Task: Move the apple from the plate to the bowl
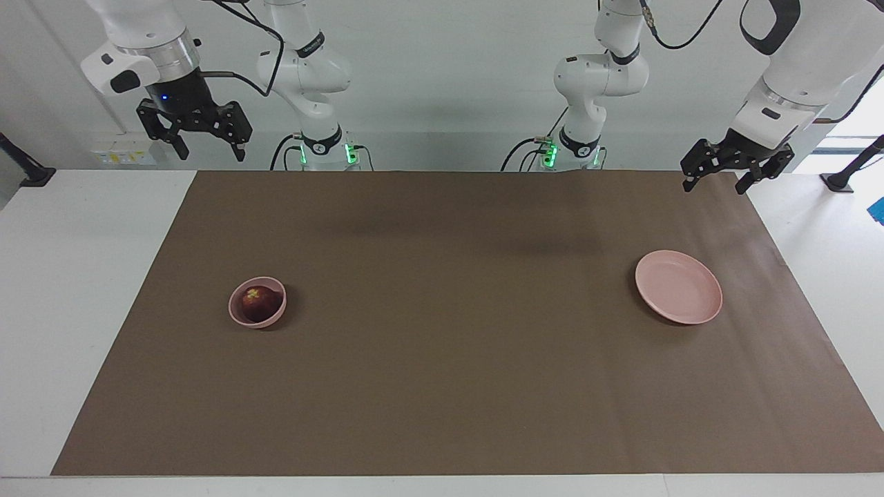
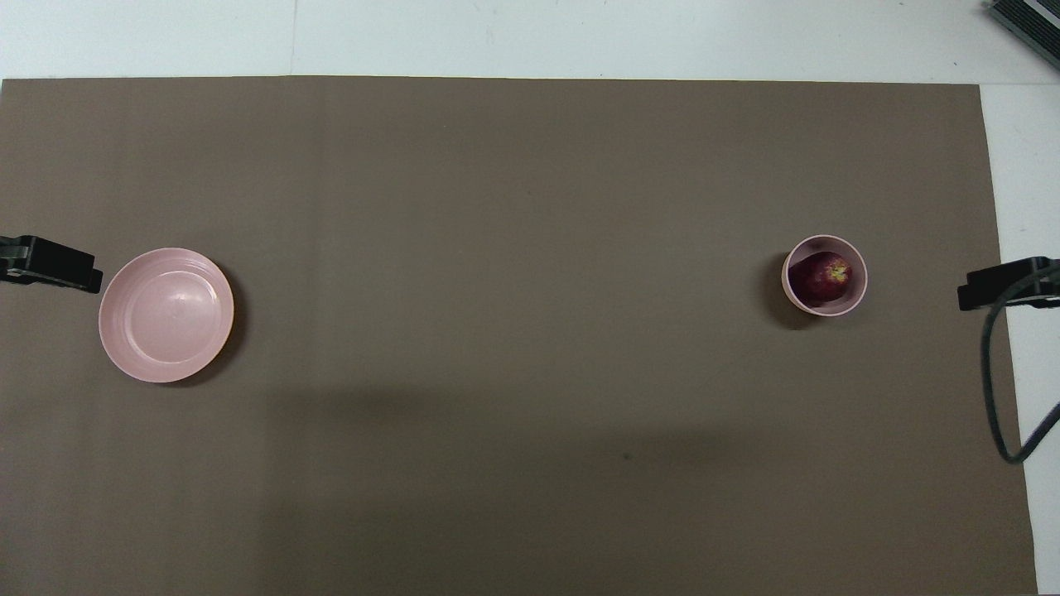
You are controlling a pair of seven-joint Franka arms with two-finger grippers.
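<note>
Start at the robots' end of the table, where you have both arms raised and waiting. The right gripper (image 1: 210, 153) hangs high above the edge of the brown mat (image 1: 449, 359) at its own end, fingers spread apart and empty. The left gripper (image 1: 716, 183) hangs lower, over the mat's side edge at the left arm's end, also spread wide with nothing between its fingers. From overhead only their tips poke in at the two sides, so neither is over a dish. That reads as a parked pose, with each arm held clear so that nothing can knock the crockery.

Moving out from the robots, you reach the pink plate (image 1: 679, 286) first, flat on the mat toward the left arm's end. It is bare, with nothing on it. A little farther from the robots, and well apart from the plate, the small pink bowl (image 1: 257, 323) stands toward the right arm's end. The dark red apple (image 1: 257, 301) sits down inside it with its yellow-green patch facing up. The apple nearly fills the bowl, so the deep wall cradles it and should keep it from rolling.

With the apple in the bowl, the plate empty and both grippers free, you can judge the move done. Nothing here calls for another reach. If you did go back in, the snug fit would leave the fingers little room beside the fruit.
</note>
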